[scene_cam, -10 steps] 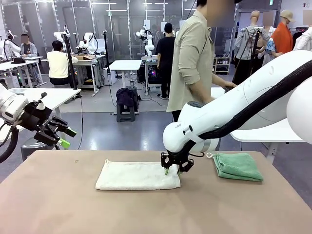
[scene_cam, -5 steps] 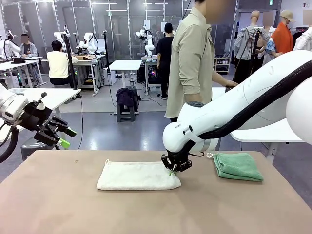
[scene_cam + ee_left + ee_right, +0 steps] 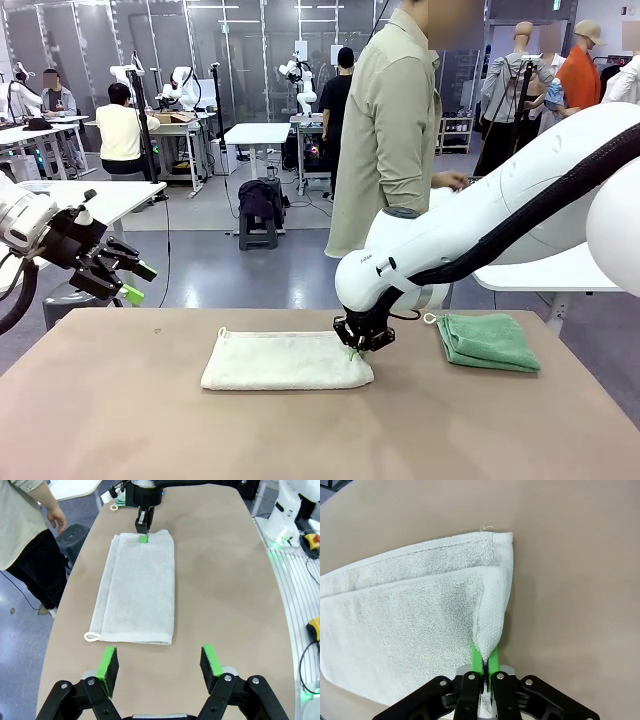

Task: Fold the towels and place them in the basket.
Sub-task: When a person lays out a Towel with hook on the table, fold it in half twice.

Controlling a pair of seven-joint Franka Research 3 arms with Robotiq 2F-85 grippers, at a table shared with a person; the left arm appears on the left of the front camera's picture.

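A cream-white towel [image 3: 283, 360], folded once lengthwise, lies across the middle of the table. My right gripper [image 3: 357, 347] is shut on its right-hand edge, pinching a ridge of cloth [image 3: 487, 630] between the green pads. The same towel [image 3: 138, 587] stretches away from my left gripper [image 3: 161, 664], which hangs open above the table's left end with nothing between its fingers. In the front view that left gripper [image 3: 125, 280] is at the table's far left corner. A folded mint green towel [image 3: 487, 342] with a white loop rests at the right. The basket is out of view.
A person in a beige shirt [image 3: 388, 130] stands at the far side behind the right arm, one hand [image 3: 56, 519] near the table edge. White tables sit at the far left [image 3: 100, 197] and right [image 3: 550, 270].
My right gripper has closed on the cream towel's right edge and nudged it slightly rightward. The person has turned and shifted a little. My left arm has stayed still.
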